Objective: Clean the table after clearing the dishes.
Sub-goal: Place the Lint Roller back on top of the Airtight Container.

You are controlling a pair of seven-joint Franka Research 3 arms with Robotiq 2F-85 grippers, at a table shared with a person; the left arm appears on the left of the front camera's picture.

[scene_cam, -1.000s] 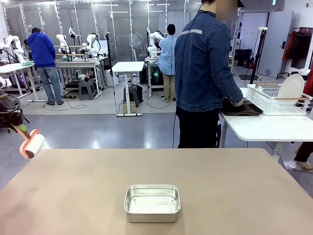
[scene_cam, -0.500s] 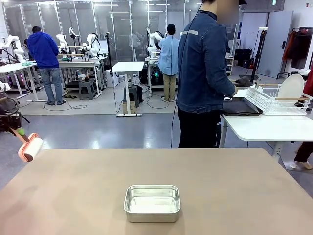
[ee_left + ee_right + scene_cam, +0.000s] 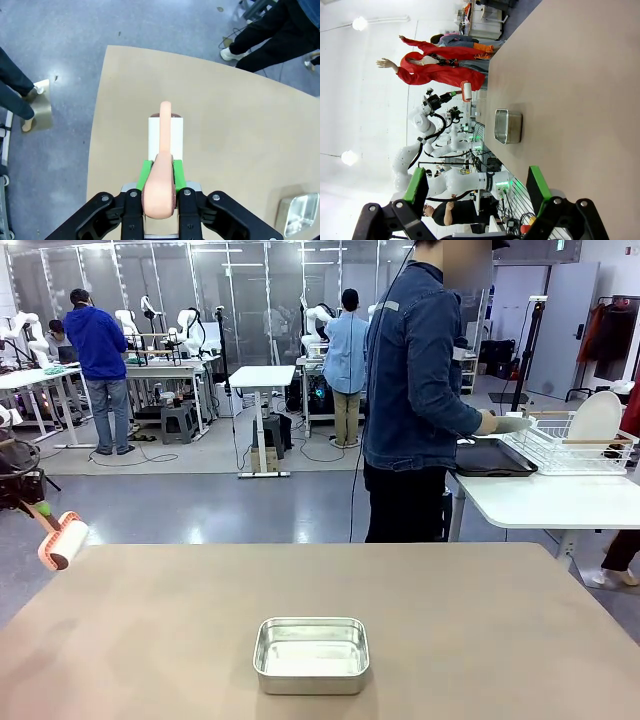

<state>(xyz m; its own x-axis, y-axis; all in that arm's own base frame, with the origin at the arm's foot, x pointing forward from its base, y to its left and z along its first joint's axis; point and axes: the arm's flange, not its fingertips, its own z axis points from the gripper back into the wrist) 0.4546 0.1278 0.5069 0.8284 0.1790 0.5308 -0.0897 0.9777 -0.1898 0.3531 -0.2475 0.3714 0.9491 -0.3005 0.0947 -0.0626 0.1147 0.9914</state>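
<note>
The left tool (image 3: 160, 192) grips a roller (image 3: 64, 541) by its handle — roller pointing out over the counter (image 3: 450, 620) edge, held above it. The right tool (image 3: 480, 192) hangs wide open — empty.

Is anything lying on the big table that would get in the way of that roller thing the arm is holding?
Yes: a steel pan sits on the table near its front middle. The left gripper holds the roller over the left edge.
</note>
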